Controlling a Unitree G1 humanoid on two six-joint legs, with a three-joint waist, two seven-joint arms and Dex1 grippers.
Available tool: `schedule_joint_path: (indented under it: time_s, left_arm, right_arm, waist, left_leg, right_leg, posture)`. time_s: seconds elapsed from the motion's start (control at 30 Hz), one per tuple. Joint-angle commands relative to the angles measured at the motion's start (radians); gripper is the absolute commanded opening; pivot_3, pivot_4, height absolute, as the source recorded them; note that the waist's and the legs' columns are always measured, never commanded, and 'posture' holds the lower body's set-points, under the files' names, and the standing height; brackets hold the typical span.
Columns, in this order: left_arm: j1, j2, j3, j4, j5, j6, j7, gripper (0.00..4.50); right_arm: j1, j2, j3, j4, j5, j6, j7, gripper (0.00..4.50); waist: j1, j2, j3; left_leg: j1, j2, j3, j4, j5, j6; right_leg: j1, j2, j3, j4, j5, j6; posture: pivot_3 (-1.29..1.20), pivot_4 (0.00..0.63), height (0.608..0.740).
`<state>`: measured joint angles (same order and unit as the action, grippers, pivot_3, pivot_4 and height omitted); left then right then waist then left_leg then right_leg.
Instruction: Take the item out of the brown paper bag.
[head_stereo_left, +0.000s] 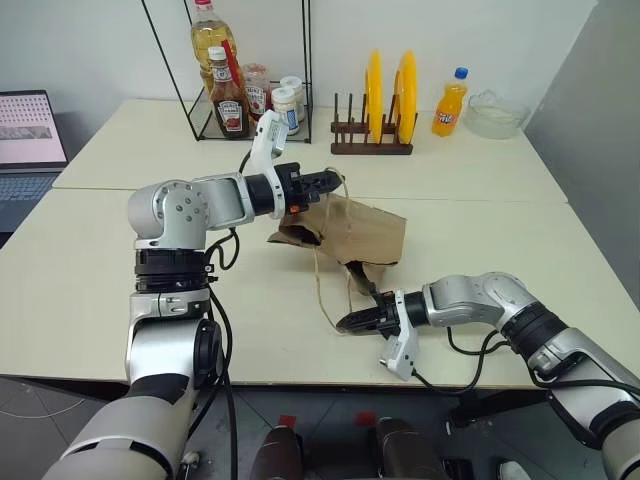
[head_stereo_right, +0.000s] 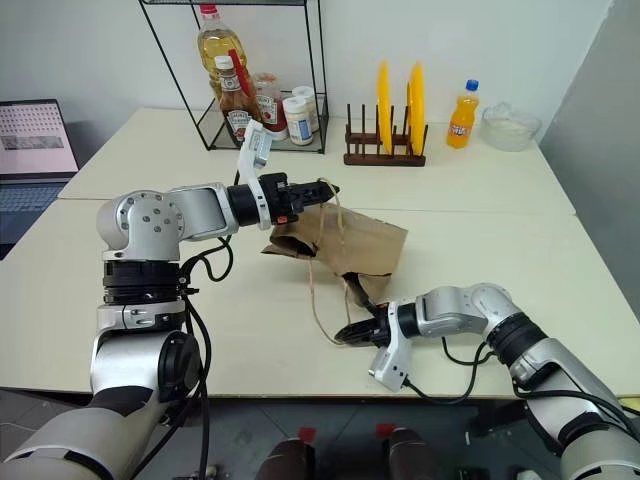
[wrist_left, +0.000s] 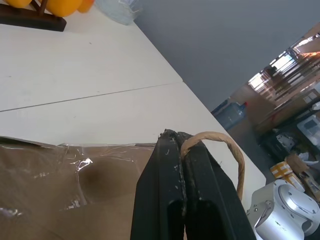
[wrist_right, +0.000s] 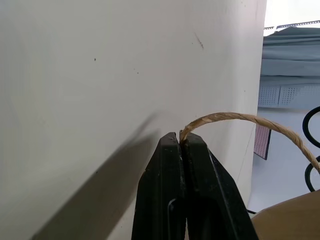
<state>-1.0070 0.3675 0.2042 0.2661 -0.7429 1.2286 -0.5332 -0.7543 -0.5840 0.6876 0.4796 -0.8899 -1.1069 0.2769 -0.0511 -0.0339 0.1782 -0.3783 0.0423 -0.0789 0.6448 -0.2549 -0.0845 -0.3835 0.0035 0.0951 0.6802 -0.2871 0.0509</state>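
My left fingers (wrist_left: 172, 170) were pressed together on one tan string handle (wrist_left: 227, 150) of the brown paper bag (head_stereo_left: 355, 232), holding that side up off the table (head_stereo_left: 90, 270), with the creased paper just beneath and behind them. My right fingers (wrist_right: 182, 165) were likewise clamped on the other string handle (wrist_right: 240, 120), low and near the table's front edge, the bag lying beyond them. I could not see the bottle.
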Motion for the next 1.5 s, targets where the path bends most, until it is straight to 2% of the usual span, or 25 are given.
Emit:
schedule_joint_path:
  time_s: [0.03, 0.3, 0.57, 0.7, 0.83, 0.93, 1.1, 1.33, 1.4, 1.5]
  left_arm:
    - [-0.063, -0.002, 0.045, -0.027, -0.02, -0.027, 0.008, 0.0]
    - [-0.117, -0.022, 0.06, 0.035, -0.01, -0.053, 0.047, 0.0]
    - [-0.16, -0.033, 0.077, 0.065, 0.0, -0.068, 0.063, 0.0]
    - [-0.148, -0.005, 0.021, 0.01, 0.024, -0.115, -0.006, 0.0]
    - [-0.129, 0.038, -0.015, -0.082, 0.01, -0.144, -0.102, 0.0]
    - [-0.089, 0.072, -0.032, -0.172, 0.001, -0.156, -0.159, 0.0]
    - [0.004, 0.095, -0.043, -0.274, -0.023, -0.151, -0.206, 0.0]
    - [0.045, 0.091, -0.036, -0.313, -0.041, -0.153, -0.216, 0.0]
    - [0.05, 0.091, -0.04, -0.309, -0.039, -0.16, -0.22, 0.0]
    - [0.053, 0.093, -0.044, -0.304, -0.041, -0.166, -0.222, 0.0]
  right_arm:
    - [0.069, -0.046, 0.087, 0.072, -0.098, 0.008, 0.057, 0.04]
    - [0.094, -0.067, 0.103, 0.067, -0.114, 0.013, 0.077, 0.04]
    - [0.098, -0.075, 0.106, 0.083, -0.122, 0.027, 0.075, 0.04]
    - [0.1, -0.07, 0.088, 0.09, -0.1, 0.049, 0.072, 0.04]
    - [0.134, -0.089, 0.041, 0.06, 0.025, 0.071, 0.134, 0.04]
    - [0.198, -0.112, -0.014, -0.032, 0.217, 0.139, 0.232, 0.6]
    - [0.306, -0.157, -0.107, -0.246, 0.457, 0.251, 0.324, 2.23]
    - [0.515, -0.242, -0.293, -0.507, 0.692, 0.35, 0.327, 4.48]
    - [0.584, -0.267, -0.343, -0.571, 0.752, 0.369, 0.328, 4.48]
    - [0.662, -0.288, -0.41, -0.633, 0.81, 0.39, 0.328, 4.48]
  waist:
    - [0.0, 0.0, 0.0]
    - [0.004, -0.001, 0.0]
    - [0.011, -0.006, -0.004]
    - [0.012, -0.007, -0.005]
    - [0.012, -0.007, -0.005]
    - [0.019, -0.005, -0.003]
    - [0.019, -0.001, -0.001]
    - [0.019, 0.001, 0.001]
    - [0.019, 0.002, 0.002]
    - [0.019, 0.002, 0.002]
  left_leg:
    - [0.0, 0.0, 0.0, 0.0, 0.0, 0.0]
    - [0.005, -0.006, -0.002, 0.0, 0.0, 0.0]
    - [0.015, -0.014, -0.004, -0.002, -0.001, 0.002]
    - [0.015, -0.014, -0.006, -0.002, -0.001, 0.002]
    - [0.015, -0.014, -0.008, -0.003, -0.001, 0.002]
    - [0.015, -0.015, -0.008, -0.003, -0.002, 0.002]
    - [0.013, -0.018, -0.008, -0.004, -0.004, 0.007]
    - [0.004, -0.018, -0.008, -0.003, -0.005, 0.008]
    - [-0.003, -0.017, -0.008, -0.001, -0.005, 0.008]
    - [-0.004, -0.017, -0.008, -0.001, -0.005, 0.008]
  right_leg:
    - [0.0, 0.0, 0.0, 0.0, 0.0, 0.0]
    - [0.008, -0.006, -0.001, -0.002, 0.0, 0.0]
    - [0.023, -0.014, -0.002, -0.008, -0.006, 0.01]
    - [0.025, -0.014, -0.004, -0.011, -0.005, 0.011]
    - [0.029, -0.014, -0.006, -0.017, -0.005, 0.011]
    - [0.029, -0.016, -0.007, -0.018, -0.005, 0.012]
    - [0.029, -0.019, -0.006, -0.019, -0.006, 0.012]
    - [0.019, -0.019, -0.006, -0.017, -0.006, 0.013]
    - [0.011, -0.018, -0.006, -0.015, -0.006, 0.013]
    - [0.01, -0.018, -0.006, -0.015, -0.006, 0.013]
  posture:
    - [0.0, 0.15, 0.74]
    - [0.0, 0.15, 0.74]
    - [0.0, 0.15, 0.74]
    - [0.0, 0.15, 0.74]
    - [0.0, 0.15, 0.74]
    - [0.0, 0.15, 0.74]
    - [0.0, 0.15, 0.74]
    - [0.0, 0.15, 0.74]
    - [0.0, 0.15, 0.74]
    - [0.0, 0.15, 0.74]
